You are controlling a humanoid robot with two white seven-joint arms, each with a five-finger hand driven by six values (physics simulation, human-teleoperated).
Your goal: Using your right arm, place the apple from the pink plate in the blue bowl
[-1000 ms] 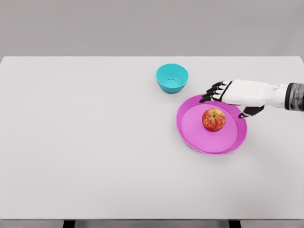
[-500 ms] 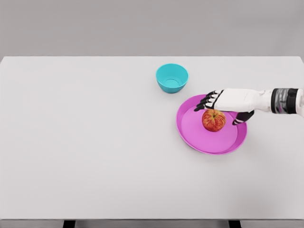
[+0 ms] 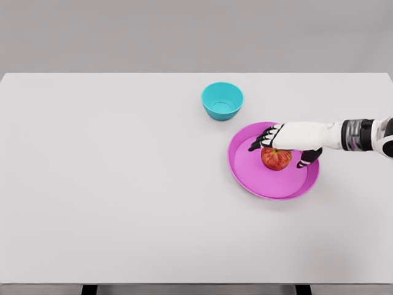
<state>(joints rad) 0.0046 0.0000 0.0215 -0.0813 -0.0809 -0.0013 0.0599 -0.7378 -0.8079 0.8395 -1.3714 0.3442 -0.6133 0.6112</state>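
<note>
Rt hand (image 3: 284, 144) comes in from the right edge on a white arm w/ a grey-and-dark banded wrist cuff. It sits over the apple (image 3: 276, 158), palm down, back of hand smooth white shell, black segmented fingers (image 3: 260, 139) spread and pointing left past the fruit's top. Thumb (image 3: 306, 158) is black too, angled down on the apple's right side. Fingers look spread, not closed round it; can't tell if palm actually touches the skin, since the hand covers the apple's upper part.

Apple is on the plate (image 3: 253, 175), roughly centre, a bit toward the far side. Round, matte red skin w/ yellowish streaks, lower half visible under the hand.

Plate is pink-magenta, round, shallow, w/ a raised rim and a flat lighter inner well; smooth plastic look. It lies right of table centre.

Bowl (image 3: 222, 101) is turquoise-blue, round, deep w/ sloping walls and narrower base, smooth, glossy inside. It stands just beyond the plate's far-left rim, apart from it, nothing in it.

Table (image 3: 110, 184) is a flat, plain light-grey slab, matte, w/ straight edges; dark legs peek out at the bottom edge. Backdrop is plain grey.
</note>
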